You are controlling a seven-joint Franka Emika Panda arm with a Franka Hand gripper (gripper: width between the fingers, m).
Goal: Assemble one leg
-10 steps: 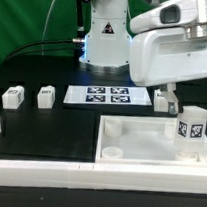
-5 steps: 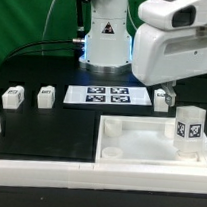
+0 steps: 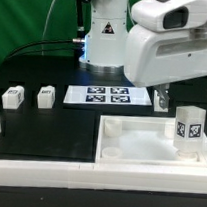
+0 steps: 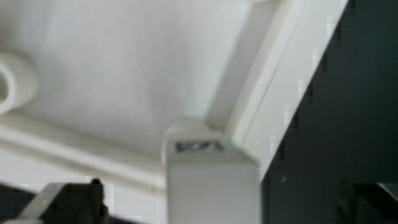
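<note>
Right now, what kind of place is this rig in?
Probably a robotics lab bench: a robot arm over a black table, a green backdrop, a marker board, and a white tray with a tagged leg standing in one corner.

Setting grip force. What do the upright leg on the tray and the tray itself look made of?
The leg: likely hard white plastic, matte, going by its even colour and crisp edges; its black-and-white tag looks printed. The tray: seemingly the same matte white plastic, with round sockets. 3D-printed or moulded: cannot tell.
</note>
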